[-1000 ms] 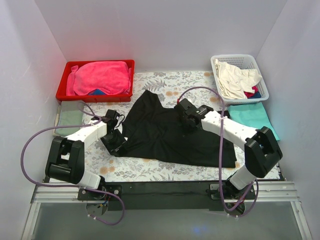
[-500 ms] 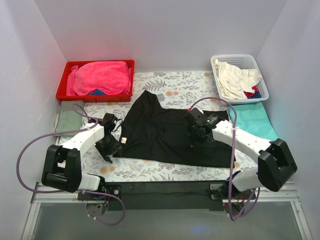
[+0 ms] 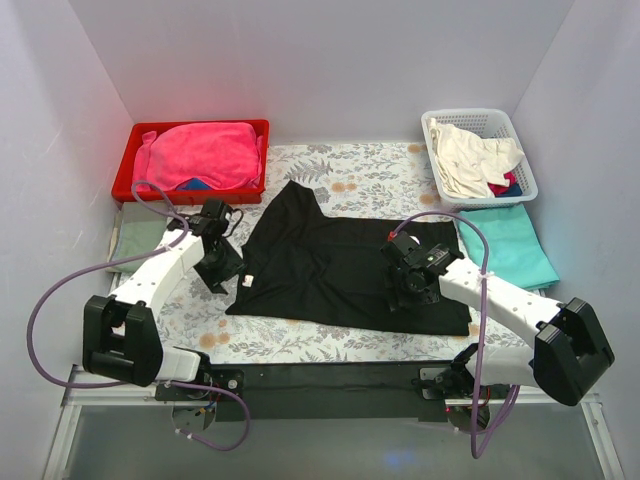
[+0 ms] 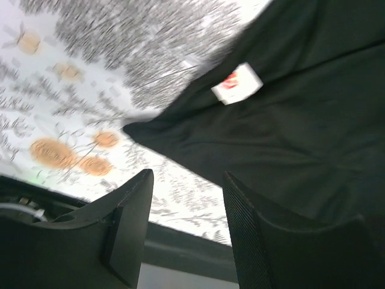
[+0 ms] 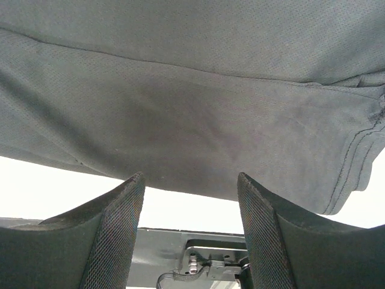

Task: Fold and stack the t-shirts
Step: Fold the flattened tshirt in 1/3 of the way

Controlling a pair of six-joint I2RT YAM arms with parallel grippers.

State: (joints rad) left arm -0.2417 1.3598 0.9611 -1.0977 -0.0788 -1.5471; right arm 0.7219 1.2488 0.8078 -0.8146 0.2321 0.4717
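Top external view shows a floral-covered table (image 3: 380, 180) with the black t-shirt (image 3: 320, 260) spread flat across its middle, one sleeve pointing toward the back. The teal t-shirt (image 3: 515, 255) lies flat just beside its right edge, in front of a white basket (image 3: 525, 165) of pale cloth. A red crate (image 3: 190, 196) of pink fabric stands at the back left. The right gripper (image 3: 405, 298) hangs over the black shirt's near right part. Its jaws are apart, and the wrist view shows the shirt's hem just ahead of the fingertips with nothing clasped. The left gripper (image 3: 216, 280) sits off the shirt's left edge over bare floral cloth, jaws likewise apart and empty. A small white tag (image 4: 236, 83) lies near the shirt's corner, ahead of those jaws.
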